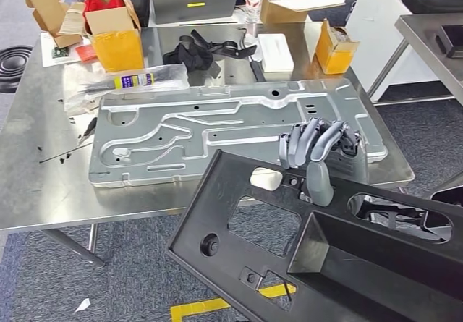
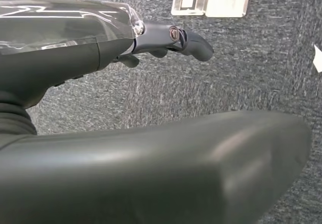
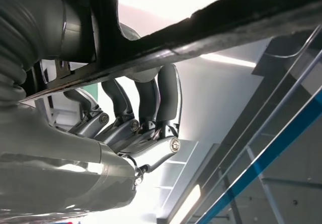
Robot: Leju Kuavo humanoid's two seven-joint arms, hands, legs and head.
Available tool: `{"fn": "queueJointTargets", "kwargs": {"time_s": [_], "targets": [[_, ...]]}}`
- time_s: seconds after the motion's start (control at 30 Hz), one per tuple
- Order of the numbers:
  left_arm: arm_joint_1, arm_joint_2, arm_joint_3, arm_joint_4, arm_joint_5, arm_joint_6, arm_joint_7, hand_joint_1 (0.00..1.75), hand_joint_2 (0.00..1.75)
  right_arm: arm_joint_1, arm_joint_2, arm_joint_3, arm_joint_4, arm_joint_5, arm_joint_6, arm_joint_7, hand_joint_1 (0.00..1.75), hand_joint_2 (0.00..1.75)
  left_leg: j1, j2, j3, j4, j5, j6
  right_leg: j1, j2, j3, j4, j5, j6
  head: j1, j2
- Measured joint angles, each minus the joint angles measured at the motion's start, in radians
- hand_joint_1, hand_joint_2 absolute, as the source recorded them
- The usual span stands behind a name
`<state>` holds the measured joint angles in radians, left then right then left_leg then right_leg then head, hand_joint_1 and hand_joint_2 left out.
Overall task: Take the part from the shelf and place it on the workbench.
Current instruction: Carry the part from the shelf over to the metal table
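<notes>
The right robot hand grips the black part's upper edge, holding it tilted over the tabletop's near edge beside a silver panel.

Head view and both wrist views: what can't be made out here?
- Black part: head view, its right and lower ends run off the frame.
- Right hand: grips the part's edge; right wrist view, the part hides the fingertips.
</notes>
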<state>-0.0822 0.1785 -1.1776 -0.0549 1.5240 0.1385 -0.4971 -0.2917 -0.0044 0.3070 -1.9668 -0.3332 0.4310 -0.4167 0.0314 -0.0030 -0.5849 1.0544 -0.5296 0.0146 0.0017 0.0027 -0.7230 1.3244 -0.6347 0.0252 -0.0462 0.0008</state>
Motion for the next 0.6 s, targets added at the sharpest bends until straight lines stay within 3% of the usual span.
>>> {"fn": "queueJointTargets", "kwargs": {"time_s": [0.03,0.07,0.13,0.17,0.27,0.33,0.37,0.47,0.5,0.53,0.6], "targets": [[0.0,0.0,0.0,0.0,0.0,0.0,0.0,0.0,1.75,0.0,0.0,-0.001,0.0,0.0,0.0,0.0,1.75,1.75,-0.001,-0.001,0.009,0.0,-0.007,-0.001,0.0,0.0,-0.008,-0.013,0.031,-0.003,0.0,0.0],[0.0,0.0,0.0,0.0,0.0,0.0,0.0,0.0,1.75,0.0,0.0,-0.003,0.0,0.0,0.0,0.0,1.75,1.75,-0.002,-0.003,0.021,-0.001,-0.014,-0.002,0.001,0.001,0.002,-0.063,0.079,-0.008,0.0,0.0],[-0.002,-0.002,0.0,0.0,0.0,0.0,0.0,0.0,1.75,0.0,-0.001,-0.006,-0.002,-0.001,0.001,-0.002,1.75,1.75,-0.003,-0.006,0.04,-0.005,-0.027,-0.004,0.009,0.002,0.044,-0.187,0.164,-0.026,-0.001,0.0],[-0.002,-0.003,0.0,0.0,0.0,-0.001,0.0,0.0,1.75,0.0,-0.001,-0.008,-0.003,-0.001,0.002,-0.002,1.75,1.75,-0.002,-0.007,0.046,-0.008,-0.03,-0.007,0.014,0.003,0.058,-0.227,0.184,-0.033,0.0,0.0],[-0.003,-0.007,0.0,0.0,0.0,-0.002,0.0,0.0,1.75,-0.001,-0.004,-0.011,-0.006,-0.003,0.007,-0.004,1.75,1.75,0.001,-0.007,0.057,-0.03,-0.031,-0.021,0.022,0.002,0.072,-0.261,0.189,-0.045,0.004,0.0],[-0.007,-0.007,0.0,0.0,0.0,-0.002,-0.001,0.0,1.75,-0.002,-0.005,-0.012,-0.011,-0.005,0.01,-0.006,1.75,1.75,-0.003,-0.006,0.062,-0.031,-0.042,-0.026,0.016,0.002,0.104,-0.31,0.18,-0.047,0.003,0.0],[-0.009,-0.007,0.0,0.0,0.0,-0.002,-0.002,0.0,1.75,-0.003,-0.005,-0.012,-0.012,-0.006,0.011,-0.008,1.75,1.75,-0.006,-0.005,0.05,-0.005,-0.058,-0.027,0.011,0.001,0.122,-0.334,0.175,-0.049,0.002,0.0],[-0.008,-0.003,0.0,0.0,0.0,-0.002,-0.003,0.0,1.75,-0.001,-0.008,-0.014,-0.011,-0.011,0.016,-0.01,1.75,1.75,-0.009,-0.005,-0.05,0.171,-0.122,-0.027,0.005,0.001,0.151,-0.353,0.161,-0.055,-0.002,0.0],[-0.005,-0.002,0.0,0.0,0.0,-0.002,-0.002,0.0,1.75,0.001,-0.009,-0.016,-0.009,-0.013,0.018,-0.011,1.75,1.75,-0.009,-0.005,-0.08,0.211,-0.119,-0.029,0.006,0.002,0.158,-0.351,0.154,-0.056,-0.003,0.0],[-0.004,-0.002,-0.001,0.0,0.0,-0.002,-0.001,0.0,1.75,0.002,-0.01,-0.018,-0.009,-0.015,0.02,-0.011,1.75,1.75,-0.008,-0.005,-0.094,0.215,-0.095,-0.032,0.006,0.004,0.167,-0.349,0.146,-0.054,-0.003,0.0],[-0.002,-0.001,-0.001,0.0,0.0,-0.002,0.001,0.0,1.75,-0.001,-0.013,-0.023,-0.009,-0.019,0.024,-0.012,1.75,1.75,-0.004,-0.004,-0.075,0.123,-0.001,-0.039,0.005,0.005,0.185,-0.34,0.126,-0.048,-0.003,0.0]]}}
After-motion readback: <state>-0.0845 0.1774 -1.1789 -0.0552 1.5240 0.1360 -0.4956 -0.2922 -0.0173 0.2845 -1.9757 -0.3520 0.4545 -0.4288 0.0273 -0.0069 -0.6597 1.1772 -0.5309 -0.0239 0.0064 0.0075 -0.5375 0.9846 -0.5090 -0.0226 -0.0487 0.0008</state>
